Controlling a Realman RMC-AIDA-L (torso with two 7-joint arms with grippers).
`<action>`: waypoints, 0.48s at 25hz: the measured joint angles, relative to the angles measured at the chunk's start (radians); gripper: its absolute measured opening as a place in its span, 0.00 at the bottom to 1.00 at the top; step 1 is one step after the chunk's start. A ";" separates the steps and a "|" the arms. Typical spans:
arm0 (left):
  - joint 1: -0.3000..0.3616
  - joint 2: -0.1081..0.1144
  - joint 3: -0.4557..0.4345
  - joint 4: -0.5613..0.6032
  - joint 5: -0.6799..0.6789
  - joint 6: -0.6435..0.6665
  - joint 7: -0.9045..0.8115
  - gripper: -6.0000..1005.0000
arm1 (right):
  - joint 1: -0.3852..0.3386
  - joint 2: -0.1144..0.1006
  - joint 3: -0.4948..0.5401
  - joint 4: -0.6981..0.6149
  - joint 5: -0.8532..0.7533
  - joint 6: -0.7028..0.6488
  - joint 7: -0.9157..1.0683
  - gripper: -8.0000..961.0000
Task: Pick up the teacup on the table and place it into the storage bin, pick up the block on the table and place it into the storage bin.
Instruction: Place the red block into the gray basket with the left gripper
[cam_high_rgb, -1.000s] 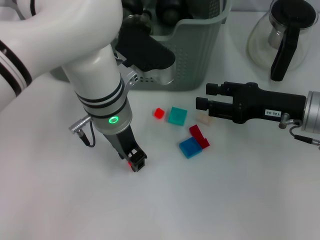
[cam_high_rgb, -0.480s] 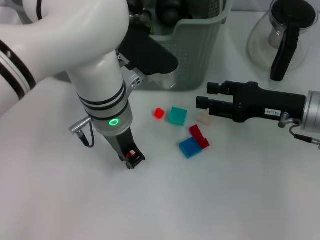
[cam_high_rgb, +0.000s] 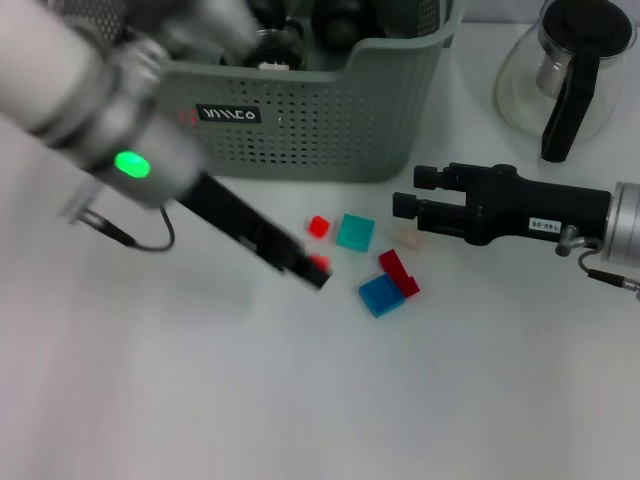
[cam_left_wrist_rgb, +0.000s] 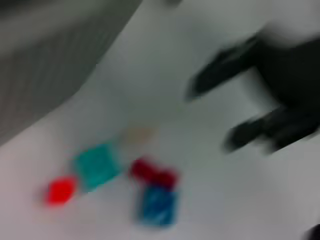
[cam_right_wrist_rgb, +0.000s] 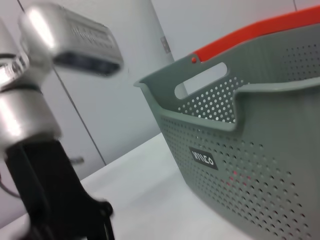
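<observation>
The grey-green storage bin (cam_high_rgb: 330, 110) stands at the back, its black label (cam_high_rgb: 228, 114) facing me. Dark round things (cam_high_rgb: 340, 18) lie inside it; no teacup shows on the table. Loose blocks lie in front of it: small red (cam_high_rgb: 318, 226), teal (cam_high_rgb: 354, 231), beige (cam_high_rgb: 407, 237), dark red (cam_high_rgb: 398, 272), blue (cam_high_rgb: 380, 295). My left gripper (cam_high_rgb: 312, 271) is low over the table, left of the blocks, shut on a small red block (cam_high_rgb: 319, 263). My right gripper (cam_high_rgb: 412, 192) hovers open and empty just above the beige block. The left wrist view shows the blocks (cam_left_wrist_rgb: 96, 166) and the right gripper (cam_left_wrist_rgb: 210, 119).
A glass carafe (cam_high_rgb: 565, 70) with a black handle stands at the back right. The right wrist view shows the bin's perforated wall (cam_right_wrist_rgb: 260, 150) and my left arm (cam_right_wrist_rgb: 40, 150) close by. White tabletop (cam_high_rgb: 300, 400) lies in front.
My left arm has swung up and to the right, carrying the gripper and its red block towards the other blocks and uncovering the bin's front. The right arm has not moved.
</observation>
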 joint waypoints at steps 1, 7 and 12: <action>-0.005 0.008 -0.110 -0.043 -0.055 0.037 0.070 0.18 | -0.001 0.000 0.000 0.000 0.001 -0.001 0.000 0.67; -0.046 0.126 -0.482 -0.415 -0.402 0.160 0.336 0.18 | 0.000 0.000 0.000 0.000 0.002 -0.002 0.000 0.67; -0.049 0.204 -0.543 -0.588 -0.671 0.131 0.378 0.18 | 0.004 0.000 0.000 0.000 -0.003 -0.001 0.000 0.67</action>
